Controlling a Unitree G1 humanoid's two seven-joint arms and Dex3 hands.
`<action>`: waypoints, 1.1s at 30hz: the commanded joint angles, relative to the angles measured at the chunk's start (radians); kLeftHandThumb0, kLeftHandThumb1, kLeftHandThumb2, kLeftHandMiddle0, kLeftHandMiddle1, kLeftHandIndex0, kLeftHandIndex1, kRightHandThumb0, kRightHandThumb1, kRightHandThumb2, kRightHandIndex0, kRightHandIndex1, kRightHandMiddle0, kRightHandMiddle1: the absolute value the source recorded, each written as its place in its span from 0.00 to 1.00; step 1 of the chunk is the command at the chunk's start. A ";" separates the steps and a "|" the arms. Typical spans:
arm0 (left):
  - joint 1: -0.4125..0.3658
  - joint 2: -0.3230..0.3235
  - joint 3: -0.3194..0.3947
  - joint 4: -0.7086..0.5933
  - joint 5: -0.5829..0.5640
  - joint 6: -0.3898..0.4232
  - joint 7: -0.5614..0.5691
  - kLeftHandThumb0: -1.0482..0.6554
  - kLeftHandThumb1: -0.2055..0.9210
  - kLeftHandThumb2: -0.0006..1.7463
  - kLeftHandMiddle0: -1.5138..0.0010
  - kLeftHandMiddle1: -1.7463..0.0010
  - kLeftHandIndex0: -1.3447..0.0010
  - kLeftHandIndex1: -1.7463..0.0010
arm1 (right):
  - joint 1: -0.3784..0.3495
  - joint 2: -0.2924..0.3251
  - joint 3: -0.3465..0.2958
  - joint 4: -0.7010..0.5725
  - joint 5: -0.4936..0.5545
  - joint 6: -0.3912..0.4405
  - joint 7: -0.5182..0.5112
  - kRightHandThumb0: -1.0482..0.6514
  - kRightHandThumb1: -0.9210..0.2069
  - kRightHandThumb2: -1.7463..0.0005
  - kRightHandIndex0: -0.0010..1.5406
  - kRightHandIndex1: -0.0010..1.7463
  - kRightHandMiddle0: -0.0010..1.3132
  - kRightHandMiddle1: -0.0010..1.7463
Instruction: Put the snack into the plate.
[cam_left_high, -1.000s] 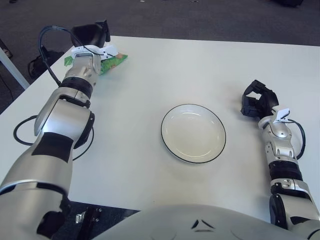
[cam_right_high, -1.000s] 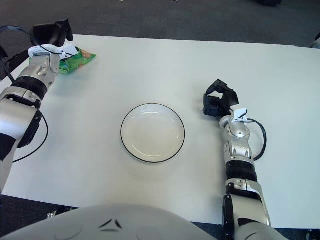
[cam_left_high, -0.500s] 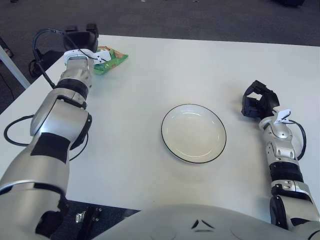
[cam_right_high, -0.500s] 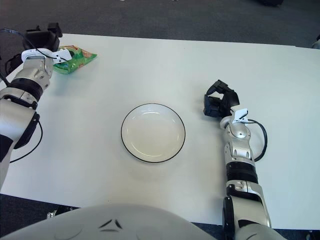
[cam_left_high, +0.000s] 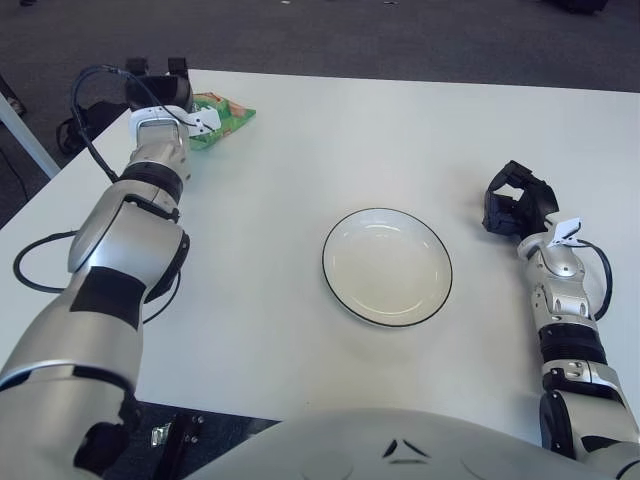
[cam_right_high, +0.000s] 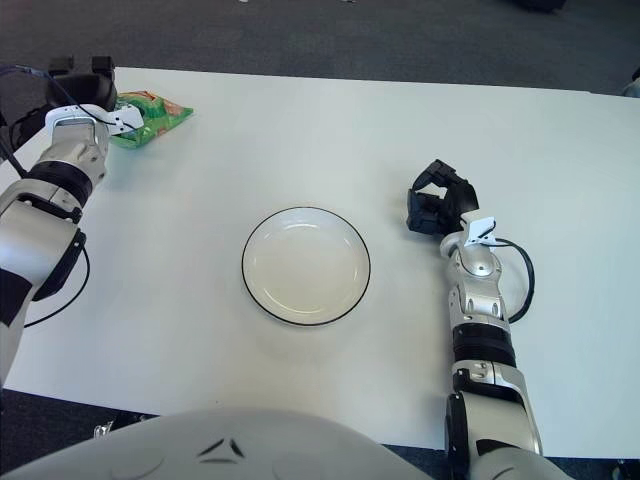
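A green snack bag (cam_left_high: 226, 117) lies flat on the white table at the far left corner. My left hand (cam_left_high: 160, 86) is at the bag's left end; I cannot tell whether it touches the bag. A white plate with a black rim (cam_left_high: 387, 267) sits empty in the middle of the table, well to the right of the bag and nearer to me. My right hand (cam_left_high: 516, 204) rests on the table to the right of the plate, fingers curled, holding nothing.
The table's left edge (cam_left_high: 60, 175) runs close under my left arm. A black cable (cam_left_high: 35, 285) loops over that edge. Dark floor lies beyond the far edge.
My left hand drew back from over the snack bag to its left end, then came slightly nearer to me. The bag stayed on the table. The right arm has not moved.
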 joint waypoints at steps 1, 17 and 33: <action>0.032 -0.010 0.002 0.015 -0.009 0.016 -0.048 0.00 1.00 0.61 1.00 1.00 1.00 0.93 | 0.075 0.021 0.016 0.034 -0.016 0.062 0.002 0.34 0.52 0.26 0.86 1.00 0.46 1.00; 0.067 -0.032 0.048 0.006 -0.073 -0.004 -0.167 0.00 1.00 0.64 1.00 1.00 1.00 0.96 | 0.085 0.025 0.014 0.014 -0.009 0.077 0.005 0.34 0.52 0.26 0.86 1.00 0.46 1.00; 0.087 -0.009 0.141 -0.001 -0.189 -0.198 -0.383 0.00 1.00 0.66 0.97 0.99 1.00 0.81 | 0.084 0.024 0.019 0.013 -0.010 0.073 0.017 0.33 0.53 0.25 0.86 1.00 0.47 1.00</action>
